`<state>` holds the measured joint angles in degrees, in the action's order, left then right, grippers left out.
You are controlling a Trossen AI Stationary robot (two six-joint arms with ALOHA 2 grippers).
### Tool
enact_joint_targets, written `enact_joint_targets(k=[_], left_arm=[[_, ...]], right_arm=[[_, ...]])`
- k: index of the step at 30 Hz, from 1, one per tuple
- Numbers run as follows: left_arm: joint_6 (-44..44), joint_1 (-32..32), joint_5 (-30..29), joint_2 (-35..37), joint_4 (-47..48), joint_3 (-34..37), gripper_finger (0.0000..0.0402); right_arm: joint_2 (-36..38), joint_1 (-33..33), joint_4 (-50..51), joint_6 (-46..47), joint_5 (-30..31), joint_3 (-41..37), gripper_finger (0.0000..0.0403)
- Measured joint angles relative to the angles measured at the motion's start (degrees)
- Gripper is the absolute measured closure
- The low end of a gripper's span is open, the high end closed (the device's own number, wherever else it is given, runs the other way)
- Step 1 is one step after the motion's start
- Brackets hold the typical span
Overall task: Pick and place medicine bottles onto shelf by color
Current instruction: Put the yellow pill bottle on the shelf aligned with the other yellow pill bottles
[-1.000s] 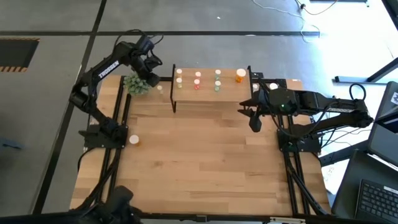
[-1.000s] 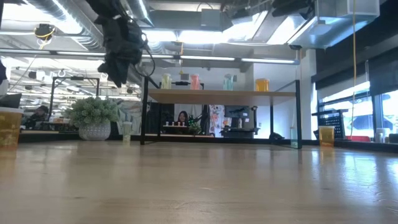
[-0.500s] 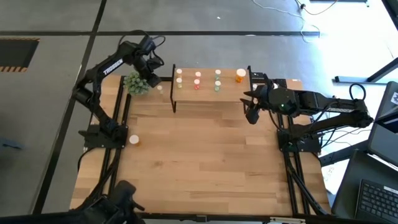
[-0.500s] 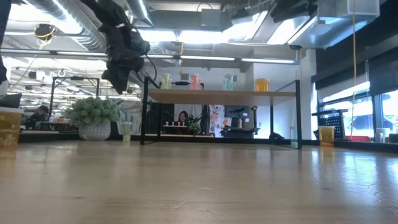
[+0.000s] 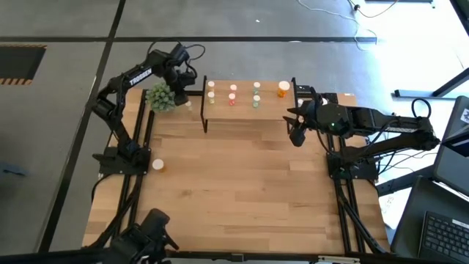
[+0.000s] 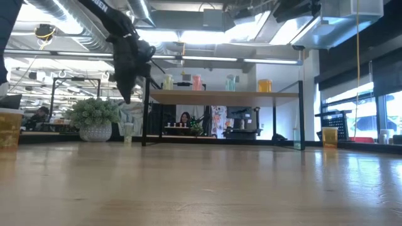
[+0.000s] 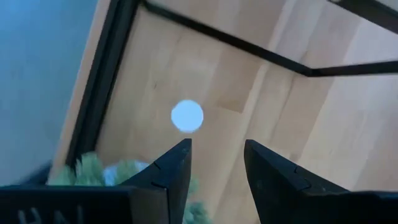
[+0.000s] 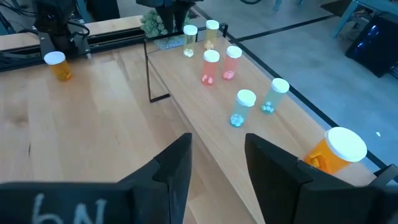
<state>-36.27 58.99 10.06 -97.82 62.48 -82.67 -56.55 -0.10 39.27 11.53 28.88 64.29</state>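
Light wood planks make up my table, and at its far edge I see the shelf, a small pale board on thin black legs.

On the shelf board I count pairs of small bottles by colour: yellowish ones at the left end, pink-red ones next, green ones after them, and one larger orange bottle at the right end. Another orange bottle stands alone on the table near the left arm's base, well apart from the shelf. A small pale-capped bottle stands on the table between the plant ball and the shelf's left leg.

My left gripper hangs high over that spot, just beside the plant ball, its fingers parted with a clear gap and nothing between them; the pale cap shows below them.

My right gripper hovers off the shelf's right end, above the table, fingers likewise apart and empty.
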Motion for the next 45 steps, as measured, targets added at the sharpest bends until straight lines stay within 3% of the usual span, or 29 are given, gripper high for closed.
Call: enact_joint_targets(k=[4,12,32,45], left_arm=[[-9.5,0.0,1.1,-0.2,-0.3,0.0,0.026],[-19.5,0.0,1.1,-0.2,-2.0,0.1,0.026],[-16.3,-0.1,-2.0,-0.2,-19.1,12.1,0.026],[-12.0,0.0,-3.0,-0.2,-20.3,13.6,0.026]], right_arm=[[0.0,0.0,0.0,0.0,0.0,0.0,0.0251],[0.0,0.0,0.0,0.0,0.0,0.0,0.0251],[0.0,0.0,0.0,0.2,0.0,0.0,0.0251],[0.0,0.0,0.0,0.1,0.0,0.0,0.0251]])
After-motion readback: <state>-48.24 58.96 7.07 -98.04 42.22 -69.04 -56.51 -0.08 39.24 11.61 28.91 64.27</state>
